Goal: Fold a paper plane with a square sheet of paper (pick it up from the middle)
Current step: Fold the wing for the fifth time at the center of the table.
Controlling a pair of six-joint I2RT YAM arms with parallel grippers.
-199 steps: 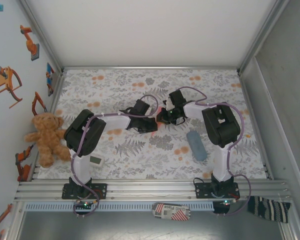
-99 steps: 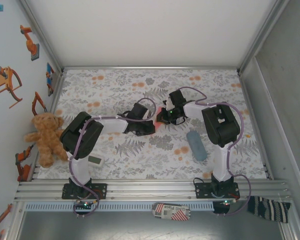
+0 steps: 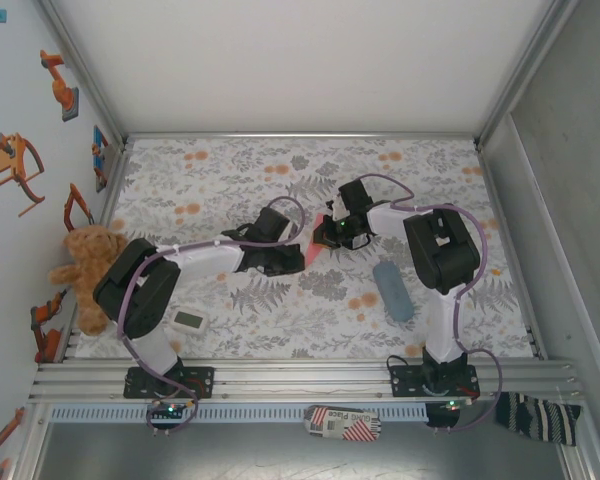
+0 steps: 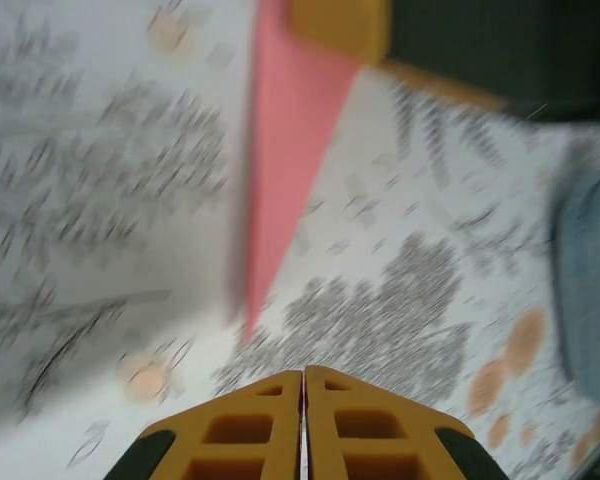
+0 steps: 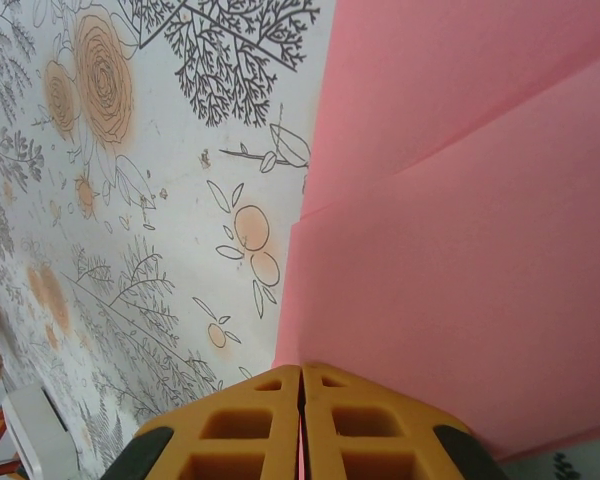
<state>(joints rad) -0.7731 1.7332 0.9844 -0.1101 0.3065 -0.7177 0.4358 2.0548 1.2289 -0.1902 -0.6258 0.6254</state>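
Overhead, the left elbow has been swung toward lower left, and the left end effector point(image 3: 296, 256) is drawn just off the pink paper point(image 3: 313, 240), held mid-frame by the right end effector point(image 3: 327, 232). At the left wrist, clenched, empty fingers point(image 4: 240, 430) are seen. At the right wrist, folded paper is pinched; a crease seems finished.

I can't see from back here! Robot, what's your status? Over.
Left gripper shut, empty. Right gripper shut on paper, already creased. Pouch off to the side, not in the way. Over.
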